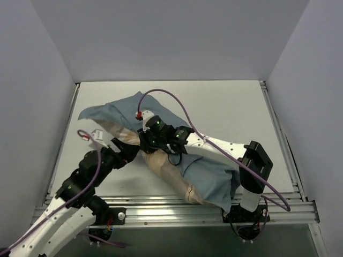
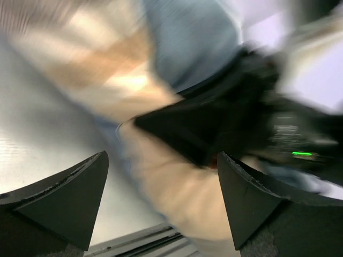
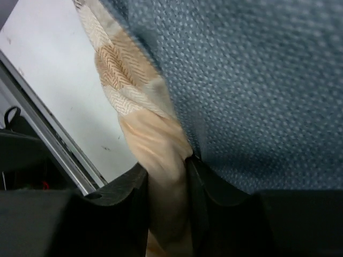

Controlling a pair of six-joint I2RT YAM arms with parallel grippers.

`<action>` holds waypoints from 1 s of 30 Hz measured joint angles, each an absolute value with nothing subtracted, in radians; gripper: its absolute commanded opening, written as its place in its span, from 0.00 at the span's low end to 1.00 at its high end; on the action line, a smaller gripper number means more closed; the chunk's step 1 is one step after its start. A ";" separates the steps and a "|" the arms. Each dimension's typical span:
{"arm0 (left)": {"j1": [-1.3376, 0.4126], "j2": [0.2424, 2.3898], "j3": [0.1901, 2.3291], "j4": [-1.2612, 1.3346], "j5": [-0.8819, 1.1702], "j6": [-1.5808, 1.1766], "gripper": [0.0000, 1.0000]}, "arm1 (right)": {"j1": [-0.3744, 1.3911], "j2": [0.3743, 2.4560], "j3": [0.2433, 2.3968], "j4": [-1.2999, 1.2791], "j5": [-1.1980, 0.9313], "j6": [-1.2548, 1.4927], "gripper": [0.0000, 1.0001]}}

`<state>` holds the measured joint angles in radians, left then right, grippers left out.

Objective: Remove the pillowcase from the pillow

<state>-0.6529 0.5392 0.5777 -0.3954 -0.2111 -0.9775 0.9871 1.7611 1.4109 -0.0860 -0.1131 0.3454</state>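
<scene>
Bunched pillowcase point(image 1: 211, 179) lies across the tabletop point(image 1: 225, 107), beneath the right arm; right hand point(image 3: 167, 179) narrow, pinching a tan fold of it; left hand point(image 2: 162, 160) wide, gripping nothing, just beside the cloth.

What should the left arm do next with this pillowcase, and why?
Probably ease the left gripper forward and close on the pillowcase beside the right gripper: the left jaws stand open with that cloth just ahead, while the right pinches a tan fold.
</scene>
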 measured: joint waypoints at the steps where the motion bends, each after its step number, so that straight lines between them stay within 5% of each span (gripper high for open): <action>1: -0.653 0.473 0.604 -0.453 -0.227 -0.978 0.92 | 1.003 1.770 1.409 -0.087 -0.118 0.360 0.36; 5: -0.653 0.351 0.743 -0.647 -0.290 -0.969 0.94 | 1.053 1.798 1.425 -0.119 -0.139 0.380 0.69; 9: -0.653 0.368 0.858 -0.772 -0.329 -0.925 0.95 | 1.074 1.798 1.480 -0.182 -0.121 0.363 0.80; 14: -0.653 0.472 0.951 -0.841 -0.345 -0.840 0.95 | 1.074 1.696 1.451 -0.221 -0.054 0.358 0.84; 22: -0.653 0.705 0.967 -0.773 -0.336 -0.726 0.95 | 1.060 1.234 1.179 -0.280 0.134 0.430 0.86; 30: -0.620 0.966 0.883 -0.513 -0.342 -0.732 0.95 | 0.847 0.997 0.850 -0.320 0.215 0.559 0.82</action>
